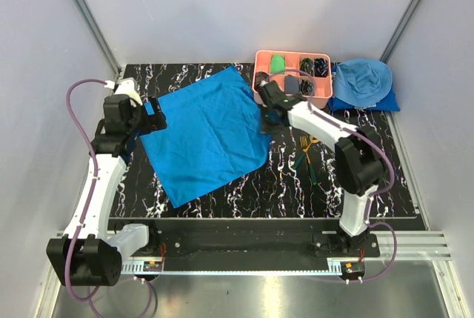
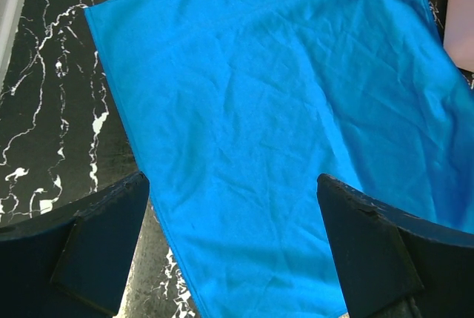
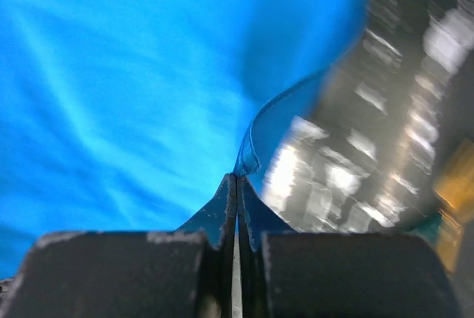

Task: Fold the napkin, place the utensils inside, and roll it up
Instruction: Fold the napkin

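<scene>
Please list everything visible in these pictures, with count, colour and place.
napkin: one, royal blue, spread on the table, left of centre
utensils: two, gold heads, dark green handles, on the table right of the napkin
tray: one, pink, far right of the table, small green and dark items inside
cloth heap: one, sky blue, right of the tray
table: one, black with white veins
left pincer: one, dark, open over the napkin's left edge
right pincer: one, dark, shut on the napkin's right edge
arms: two, white and black, bases at the near edge
</scene>
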{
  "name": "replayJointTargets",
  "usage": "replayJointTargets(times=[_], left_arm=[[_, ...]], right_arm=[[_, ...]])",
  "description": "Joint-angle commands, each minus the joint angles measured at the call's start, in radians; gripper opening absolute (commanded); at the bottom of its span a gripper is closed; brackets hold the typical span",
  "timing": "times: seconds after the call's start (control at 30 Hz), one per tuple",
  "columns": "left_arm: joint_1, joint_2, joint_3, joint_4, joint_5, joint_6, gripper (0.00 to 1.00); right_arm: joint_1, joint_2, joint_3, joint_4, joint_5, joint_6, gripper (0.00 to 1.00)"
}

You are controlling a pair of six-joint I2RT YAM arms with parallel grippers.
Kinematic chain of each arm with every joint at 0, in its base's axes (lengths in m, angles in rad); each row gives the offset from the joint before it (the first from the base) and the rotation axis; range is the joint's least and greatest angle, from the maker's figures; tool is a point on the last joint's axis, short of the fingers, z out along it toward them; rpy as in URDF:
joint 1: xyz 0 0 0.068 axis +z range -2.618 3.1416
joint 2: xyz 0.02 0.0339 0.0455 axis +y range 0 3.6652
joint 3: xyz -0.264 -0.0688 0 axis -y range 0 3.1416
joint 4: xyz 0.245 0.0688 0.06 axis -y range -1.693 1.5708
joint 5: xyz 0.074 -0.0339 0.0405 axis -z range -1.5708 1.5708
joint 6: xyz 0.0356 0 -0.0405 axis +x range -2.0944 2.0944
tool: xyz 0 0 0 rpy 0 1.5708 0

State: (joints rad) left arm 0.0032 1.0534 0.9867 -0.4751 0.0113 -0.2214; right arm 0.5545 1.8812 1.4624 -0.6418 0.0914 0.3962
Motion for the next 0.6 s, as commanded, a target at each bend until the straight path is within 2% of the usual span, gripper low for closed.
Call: replayJointTargets(times=[0.0,0.17,0.2,0.4,0.43,0.47,0.57], left_arm=[[0.001,-0.023,0.006,0.064,0.035,-0.012,0.99],[0.001,-0.006,-0.006,0.079,0.039,-0.018,0.99],[0.003,0.009,-0.010,0.090,0.065,-0.025,0.99],[0.006,0.121,-0.005,0.113,0.200,-0.044,0.99],[0.012,0.137,-0.003,0.119,0.220,-0.048,0.99],[0.021,0.163,-0.008,0.130,0.258,-0.055,0.99],[0.024,0.227,-0.022,0.184,0.315,-0.087,0.99]], right_arm=[[0.091,0.139,0.235,0.080,-0.088,-0.026,0.00],[0.171,0.396,0.525,0.085,-0.185,-0.027,0.00],[0.182,0.432,0.617,0.085,-0.209,-0.023,0.00],[0.220,0.653,0.912,0.083,-0.336,0.006,0.00],[0.220,0.668,0.932,0.079,-0.352,0.010,0.05],[0.219,0.665,0.941,0.080,-0.360,0.007,0.29],[0.217,0.583,0.891,0.080,-0.302,-0.032,0.42]])
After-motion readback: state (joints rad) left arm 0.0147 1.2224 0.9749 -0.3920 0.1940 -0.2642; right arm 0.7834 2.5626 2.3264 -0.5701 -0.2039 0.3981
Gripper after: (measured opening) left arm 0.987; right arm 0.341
